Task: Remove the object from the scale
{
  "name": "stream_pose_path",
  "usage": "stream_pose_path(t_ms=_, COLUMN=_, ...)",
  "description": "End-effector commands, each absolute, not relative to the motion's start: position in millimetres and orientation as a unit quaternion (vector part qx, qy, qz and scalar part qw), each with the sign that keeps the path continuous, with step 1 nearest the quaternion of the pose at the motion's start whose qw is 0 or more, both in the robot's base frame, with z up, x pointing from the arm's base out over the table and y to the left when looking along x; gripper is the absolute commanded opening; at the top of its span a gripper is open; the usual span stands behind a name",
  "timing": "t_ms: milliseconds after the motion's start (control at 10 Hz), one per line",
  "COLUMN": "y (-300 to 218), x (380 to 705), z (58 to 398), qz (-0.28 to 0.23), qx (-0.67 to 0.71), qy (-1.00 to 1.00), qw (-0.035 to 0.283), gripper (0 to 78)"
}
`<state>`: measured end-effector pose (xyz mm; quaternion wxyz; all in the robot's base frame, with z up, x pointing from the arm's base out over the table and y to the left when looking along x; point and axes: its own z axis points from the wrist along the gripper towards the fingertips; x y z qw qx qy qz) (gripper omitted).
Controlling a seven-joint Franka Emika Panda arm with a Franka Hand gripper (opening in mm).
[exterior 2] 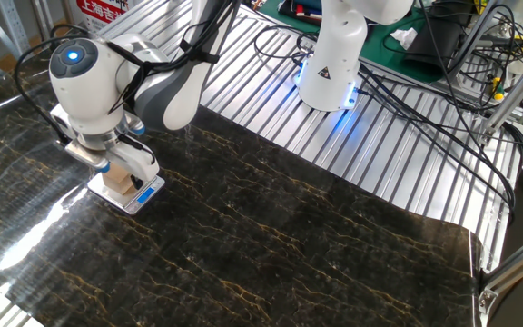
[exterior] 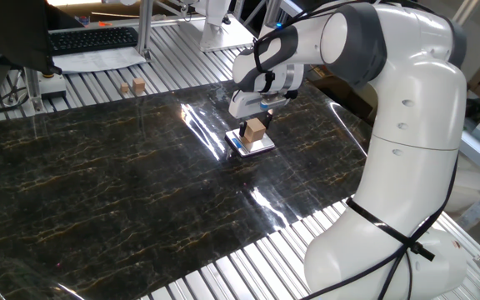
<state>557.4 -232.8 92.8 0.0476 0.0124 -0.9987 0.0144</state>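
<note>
The light-brown wooden cube (exterior: 256,130) sits on the small silvery-white scale (exterior: 246,148) on the dark marble mat. My gripper (exterior: 254,125) has come down over the cube, with a finger on each side of it and the jaws still apart. The cube rests on the plate. In the other fixed view the cube (exterior 2: 113,181) shows partly behind one finger (exterior 2: 138,173), and the scale's blue-marked edge (exterior 2: 147,193) sticks out beside my gripper (exterior 2: 122,176).
Two small wooden blocks (exterior: 133,86) stand at the mat's far edge. A keyboard (exterior: 90,38) and paper sheets (exterior: 98,58) lie behind them. The arm's base (exterior 2: 332,64) and cables (exterior 2: 443,100) are on the ribbed metal table.
</note>
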Motion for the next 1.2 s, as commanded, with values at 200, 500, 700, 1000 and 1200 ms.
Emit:
stream_pose_path(t_ms=200, y=-234.0, x=557.3, z=92.5, qz=0.016, qx=0.014, qy=-0.999, qw=0.046, gripper=77.4)
stream_pose_path(t_ms=500, y=-234.0, x=557.3, z=92.5, qz=0.015, qx=0.021, qy=-0.999, qw=0.045, gripper=77.4)
stream_pose_path(t_ms=700, y=-234.0, x=557.2, z=92.3, qz=0.016, qx=0.026, qy=-0.999, qw=0.045, gripper=77.4)
stream_pose_path(t_ms=1000, y=-234.0, x=557.2, z=92.1, qz=0.016, qx=0.025, qy=-0.999, qw=0.045, gripper=1.1)
stream_pose_path(t_ms=1200, y=-234.0, x=557.2, z=92.1, qz=0.016, qx=0.025, qy=-0.999, qw=0.045, gripper=1.1)
